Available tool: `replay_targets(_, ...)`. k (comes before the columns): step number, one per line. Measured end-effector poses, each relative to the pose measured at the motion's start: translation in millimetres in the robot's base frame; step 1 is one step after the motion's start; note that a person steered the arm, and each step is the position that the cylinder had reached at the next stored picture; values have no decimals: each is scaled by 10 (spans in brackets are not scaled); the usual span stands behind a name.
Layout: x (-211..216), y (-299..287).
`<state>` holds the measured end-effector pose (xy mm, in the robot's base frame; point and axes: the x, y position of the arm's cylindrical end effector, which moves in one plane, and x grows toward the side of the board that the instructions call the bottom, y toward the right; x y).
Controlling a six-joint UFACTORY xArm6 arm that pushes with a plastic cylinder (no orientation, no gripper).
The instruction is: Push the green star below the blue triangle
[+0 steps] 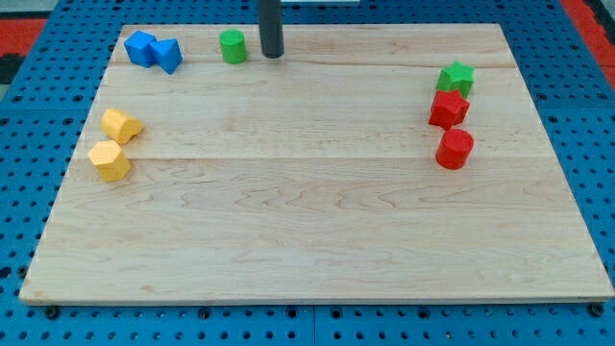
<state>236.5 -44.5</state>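
Observation:
The green star [456,77] lies near the view's right edge of the wooden board, touching a red star-like block [449,109] just below it. The blue triangle [169,55] sits at the view's top left, touching a second blue block [141,47] on its left. My tip [273,55] is at the view's top centre, just right of a green cylinder [233,46]. The tip is far left of the green star and about a hundred pixels right of the blue triangle.
A red cylinder [455,149] stands below the red star-like block. Two yellow blocks [121,125] [110,160] lie at the view's left. The wooden board [317,221] rests on a blue pegboard surface.

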Motion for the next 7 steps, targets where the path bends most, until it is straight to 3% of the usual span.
replay_targets(2,142,-917)
replay_targets(4,33,1944)
replay_targets(5,241,3119)
replay_targets(6,847,2764)
replay_targets(7,476,1617)
